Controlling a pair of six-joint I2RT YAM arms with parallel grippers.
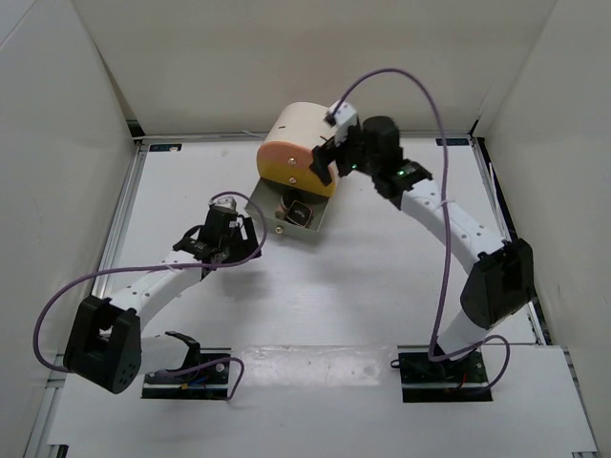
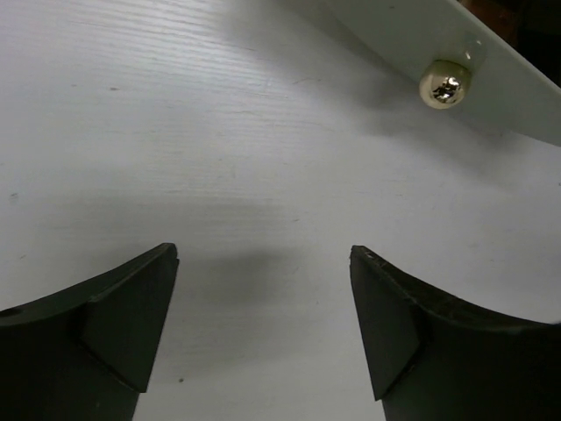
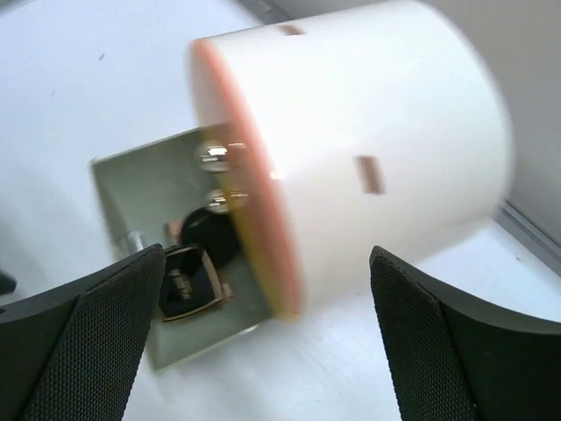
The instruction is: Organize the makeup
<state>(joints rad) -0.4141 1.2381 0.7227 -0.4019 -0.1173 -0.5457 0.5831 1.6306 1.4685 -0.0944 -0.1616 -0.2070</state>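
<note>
Top external view: the cream cylinder lies on its side near the middle of the table's far edge, orange face pointing toward the near-left corner. One drawer is pulled out along that same line. The makeup I can actually see is in that drawer: a black round compact and a shiny square compact touching it. I can't spot any other pieces out on the table.

The left gripper is spread apart with nothing in it, hovering low over bare tabletop. The drawer's gold knob is ahead of it and off to its right, near but not touching.

The right gripper is also wide apart and empty, held in the air above and to the right of the cylinder, as far as I can tell.

My guess is the drawer gets pushed shut next. The left arm is the nearer one to the drawer front, and the push would run along the drawer's long axis, back toward the far edge.
</note>
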